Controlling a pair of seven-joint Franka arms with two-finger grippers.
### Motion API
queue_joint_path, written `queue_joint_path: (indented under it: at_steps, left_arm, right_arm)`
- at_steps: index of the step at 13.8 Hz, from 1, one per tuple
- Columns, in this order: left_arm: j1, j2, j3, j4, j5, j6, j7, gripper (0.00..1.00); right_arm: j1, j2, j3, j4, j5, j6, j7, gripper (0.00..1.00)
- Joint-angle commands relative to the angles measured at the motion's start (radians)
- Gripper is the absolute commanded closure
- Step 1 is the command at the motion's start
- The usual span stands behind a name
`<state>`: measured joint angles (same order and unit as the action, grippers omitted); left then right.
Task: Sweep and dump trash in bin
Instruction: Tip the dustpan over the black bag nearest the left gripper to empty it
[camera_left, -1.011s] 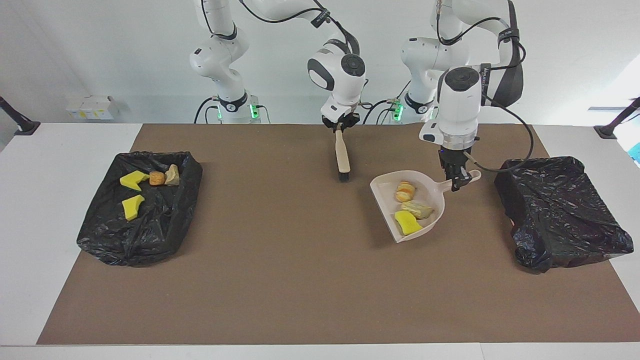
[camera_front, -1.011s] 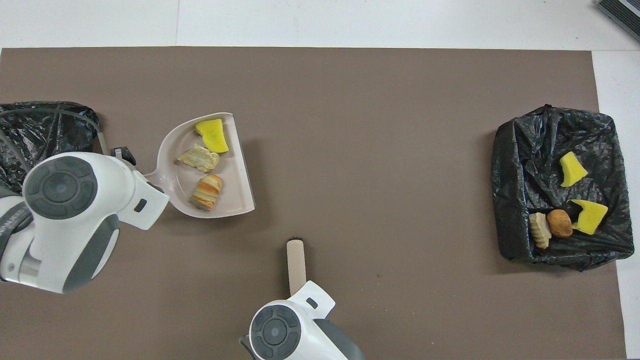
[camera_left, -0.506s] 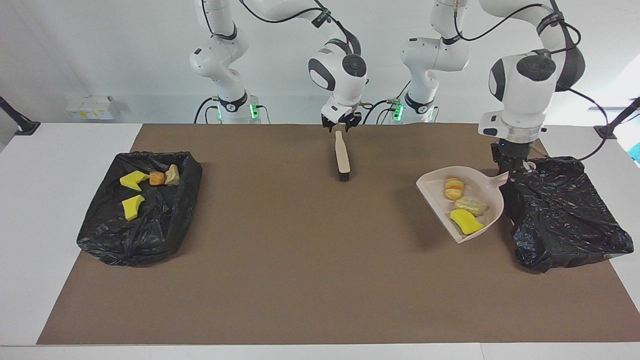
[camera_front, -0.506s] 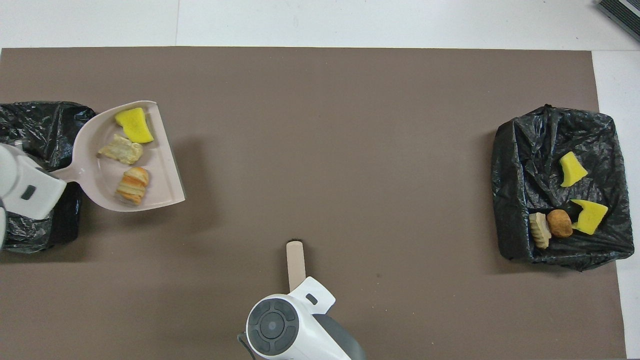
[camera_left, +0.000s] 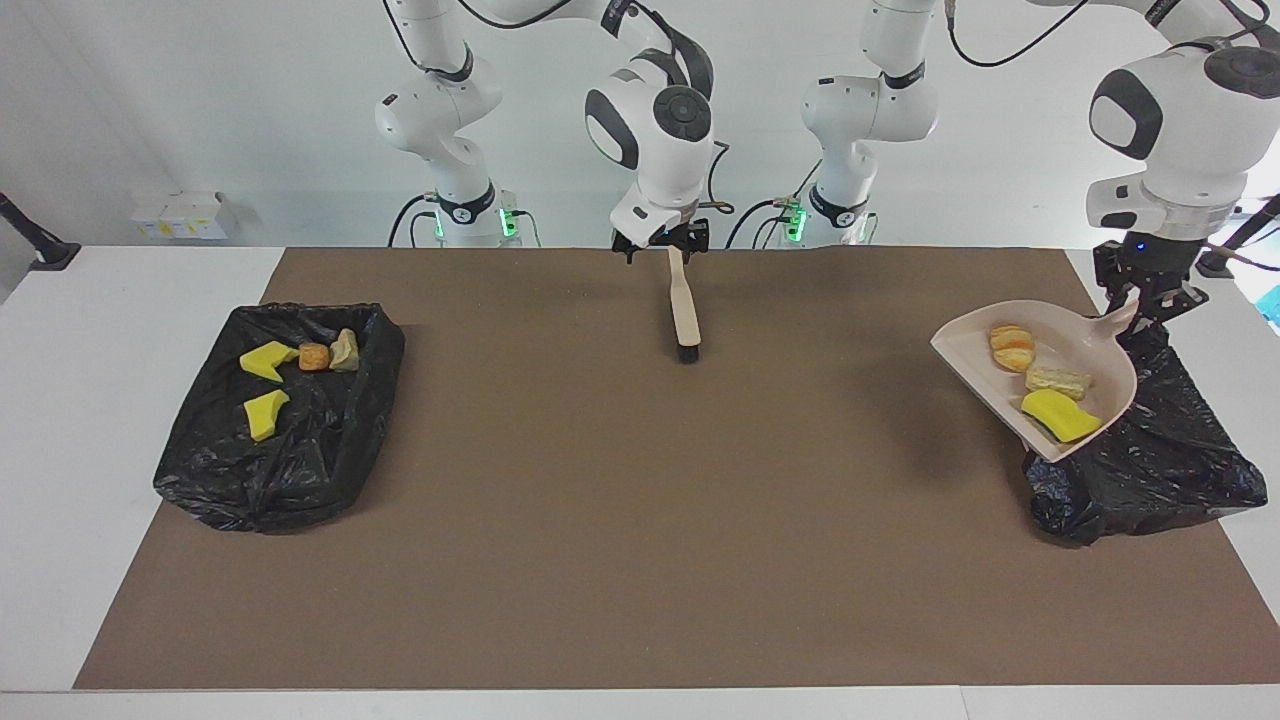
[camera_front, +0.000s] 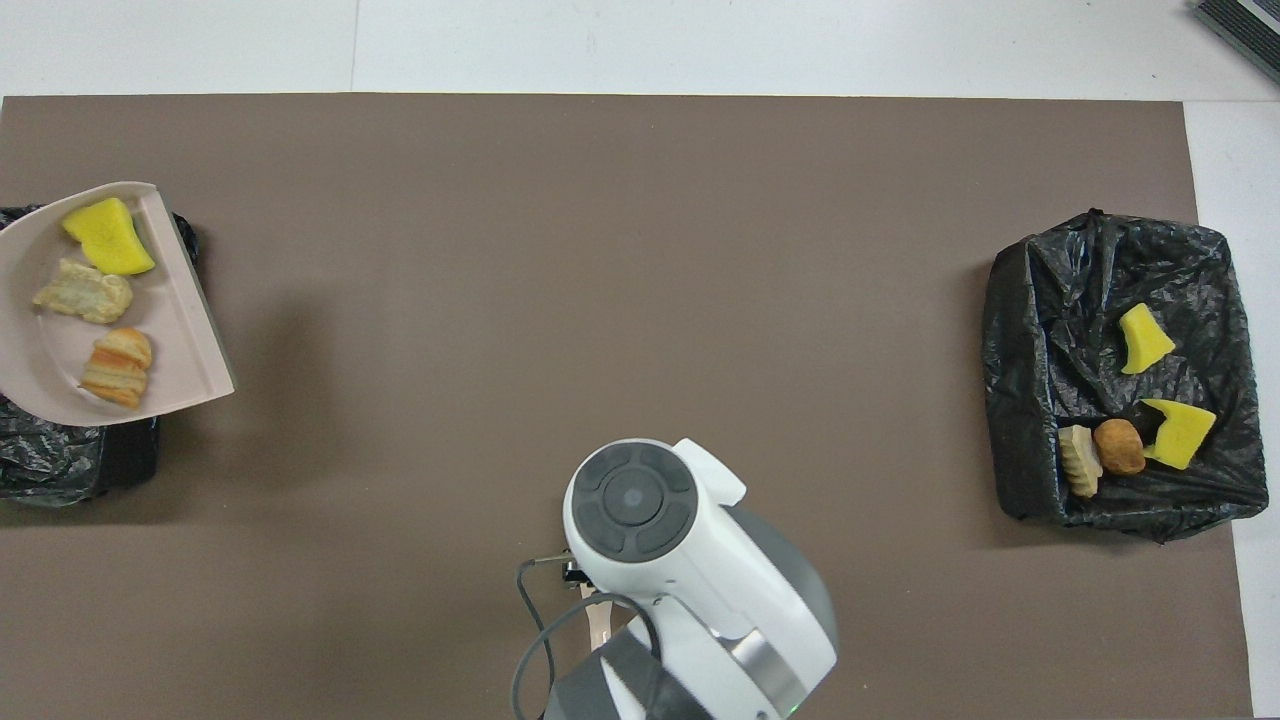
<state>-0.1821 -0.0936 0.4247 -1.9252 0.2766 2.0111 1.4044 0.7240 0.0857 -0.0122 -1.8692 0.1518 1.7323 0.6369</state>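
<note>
While the left claw grips the dustpan over a bin, three scraps aboard, right claw spread

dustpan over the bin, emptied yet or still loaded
Still loaded. The dustpan, held over the black bin bag, carries one yellow chunk and two bread-like lumps; nothing has slid out.

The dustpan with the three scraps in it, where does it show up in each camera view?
Facing view: the dustpan is at the picture's right edge, held up by the left gripper over a black bin bag.
Overhead view: the dustpan is at the picture's left edge, partly cut off.
Shared landmark: the yellow scrap in the pan.
</note>
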Motion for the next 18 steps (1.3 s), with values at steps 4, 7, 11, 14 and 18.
queue_joint_path:
  at_steps: [4,7,11,14,18]
  left_arm:
    - [0.079,0.081,0.094,0.15,-0.036,-0.021,0.209,1.0]
    - [0.125,0.153,0.098,0.262,-0.036,-0.018,0.333,1.0]
    - [0.153,0.215,0.111,0.339,-0.028,-0.023,0.379,1.0]
    - [0.153,0.219,0.112,0.341,-0.013,-0.018,0.419,1.0]
    - [0.136,0.239,0.12,0.344,0.114,-0.003,0.453,1.0]
  right_arm:
    - [-0.17,0.0,0.003,0.186,-0.077,-0.174,-0.25,0.0]
    - [-0.299,-0.024,0.0,0.238,-0.078,-0.233,-0.449,0.0]
    - [-0.464,-0.07,0.0,0.242,-0.112,-0.241,-0.672,0.0]
    - [-0.555,-0.081,-0.002,0.242,-0.12,-0.24,-0.749,0.0]
    - [-0.629,-0.081,-0.002,0.269,-0.204,-0.22,-0.761,0.0]
